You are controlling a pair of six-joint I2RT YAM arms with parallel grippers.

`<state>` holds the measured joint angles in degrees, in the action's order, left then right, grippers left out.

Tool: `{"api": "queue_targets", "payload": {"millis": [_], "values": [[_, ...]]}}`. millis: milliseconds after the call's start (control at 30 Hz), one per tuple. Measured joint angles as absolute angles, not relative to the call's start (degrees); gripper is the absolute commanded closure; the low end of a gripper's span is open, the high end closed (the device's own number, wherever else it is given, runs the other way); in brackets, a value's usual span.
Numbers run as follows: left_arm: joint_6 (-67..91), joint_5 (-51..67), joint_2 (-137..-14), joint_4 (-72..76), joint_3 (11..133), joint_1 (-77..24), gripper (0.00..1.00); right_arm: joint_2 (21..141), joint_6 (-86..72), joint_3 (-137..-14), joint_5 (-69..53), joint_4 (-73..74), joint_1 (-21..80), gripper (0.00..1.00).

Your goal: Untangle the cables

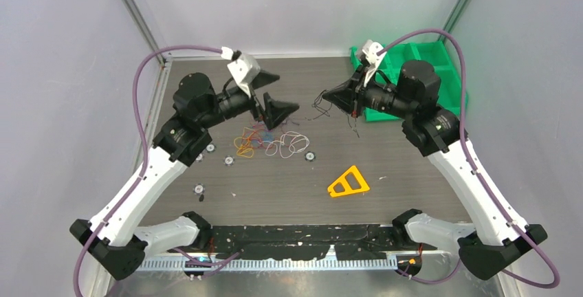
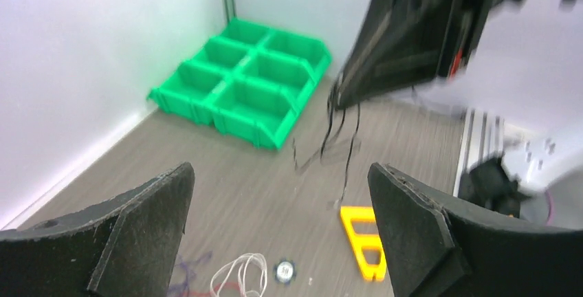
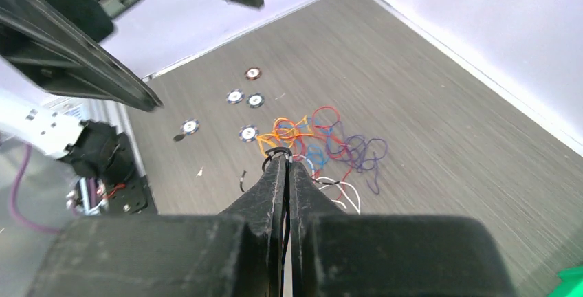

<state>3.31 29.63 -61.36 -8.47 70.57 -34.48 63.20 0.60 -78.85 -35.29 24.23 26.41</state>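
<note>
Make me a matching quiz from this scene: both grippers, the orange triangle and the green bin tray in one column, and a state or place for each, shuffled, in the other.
Column one:
1. left gripper
2. right gripper
3. orange triangle
4. green bin tray

Column two:
A. jaws shut on a black cable
B. in the far right corner of the table
C. jaws wide open, holding nothing
D. lying flat on the table's right half

Pairs: 1-C, 2-A, 3-D, 4-B
</note>
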Motion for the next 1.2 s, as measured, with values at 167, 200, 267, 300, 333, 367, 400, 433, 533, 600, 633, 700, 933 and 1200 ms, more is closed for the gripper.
{"api": "queue_targets", "payload": {"millis": [167,200,267,300,333,367,400,433,533,600,633,700,933,1200], "values": [[9.1,22.6,-66.9,-5.3,77.9,-39.5,0.0,62.4,-3.8,-75.1,-25.5,17.8,31.1,0.95],[9.3,21.8,-67.8,-5.0,78.1,-40.9,0.0,62.4,-5.3,-74.4,-23.0,16.7,31.9,0.95],[9.0,20.2,-69.2,-5.2,78.1,-43.1,0.0,62.4,-8.2,-73.8,-18.7,15.9,33.1,0.95],[8.7,19.5,-69.7,-5.3,78.0,-43.9,0.0,62.4,-9.8,-73.7,-16.1,15.6,33.7,0.95],[8.6,18.5,-70.0,-5.4,77.8,-44.7,0.0,62.4,-11.2,-73.7,-13.6,15.4,34.1,0.95],[8.3,17.5,-70.1,-5.5,77.5,-45.6,0.0,62.4,-12.5,-73.7,-11.9,15.1,34.5,0.95],[8.0,16.3,-70.1,-5.7,77.0,-46.4,0.01,62.4,-14.1,-73.7,-9.9,14.8,34.8,0.94],[7.7,15.3,-70.1,-5.7,76.8,-47.1,0.0,62.4,-15.5,-73.6,-8.1,14.5,35.1,0.95],[6.4,11.2,-70.1,-5.9,76.3,-49.7,0.01,62.3,-18.5,-72.9,-4.2,13.6,35.9,0.95],[5.4,8.7,-70.2,-5.8,76.1,-51.7,0.0,62.2,-20.4,-72.1,-2.3,13.0,36.4,0.95],[5.0,7.5,-70.2,-5.6,75.9,-52.8,0.01,62.3,-21.1,-71.9,-1.7,12.8,36.6,0.95],[3.9,5.3,-70.3,-5.2,75.2,-54.4,0.0,62.3,-22.3,-71.0,-0.7,12.0,36.9,0.95],[0.4,-2.3,-73.0,-3.7,74.8,-57.1,0.0,62.2,-25.3,-68.7,0.4,9.2,38.3,0.95],[-7.0,-12.6,-76.8,0.2,74.7,-58.0,0.01,60.8,-29.1,-68.0,-0.9,6.9,38.9,0.95]]}}
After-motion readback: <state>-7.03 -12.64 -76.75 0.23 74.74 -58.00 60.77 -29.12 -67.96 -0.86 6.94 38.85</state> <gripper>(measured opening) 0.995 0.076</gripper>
